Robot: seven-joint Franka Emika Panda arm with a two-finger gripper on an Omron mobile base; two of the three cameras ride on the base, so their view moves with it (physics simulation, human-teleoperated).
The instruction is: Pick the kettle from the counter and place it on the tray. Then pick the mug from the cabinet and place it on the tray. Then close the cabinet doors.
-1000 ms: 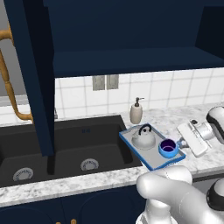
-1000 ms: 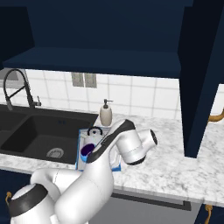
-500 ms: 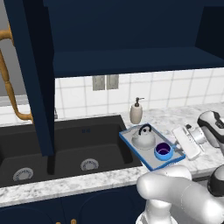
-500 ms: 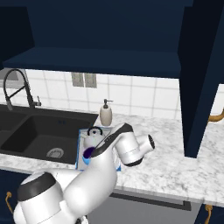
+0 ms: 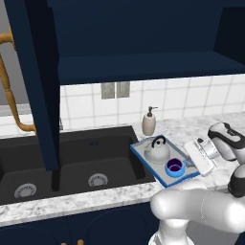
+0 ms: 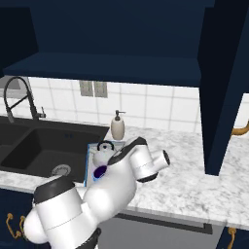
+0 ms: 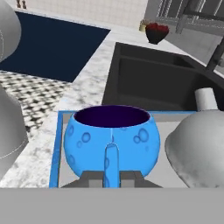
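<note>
Since a sec ago the wrist has eased in a little toward the tray (image 7: pixel 55 148) and the mug (image 7: pixel 111 131) has crept slightly to the sink side with it. Kettle and tray haven't shifted.

Mug is upright on the tray's grey floor, in the corner nearest the robot, purple inside facing up. Its short handle points straight at the hand, and the jaws (image 7: pixel 110 177) are closed on that handle, one tip each side, so it's not let go yet. The kettle (image 5: pixel 157 150) is on the same tray, just beside the mug on the wall side; can't tell if they touch. Tray lies on the surface (image 5: pixel 95 203) right by the sink (image 5: pixel 95 158), w/ the soap bottle (image 5: pixel 149 124) just behind it. Above, both cabinet doors (image 5: pixel 38 86) are wide open and the cabinet shelf (image 5: pixel 143 67) is bare.

My read: kettle done, mug down or nearly so, release and doors left.

What could bite you:
- Pull back before the jaws open fully and a tip snags the handle. The mug then drags or tips over the tray's low rim, since it sits right at the corner.
- Any sideways drift while you're clamped shoves the mug into the kettle.
- Tray is near the sink edge, so a hard push through the mug could slide the whole tray that way.
- Lift clear before swinging for the doors. The forearm hangs low over the tray, and a fast sweep could clip the kettle's arched handle or the bottle.
</note>
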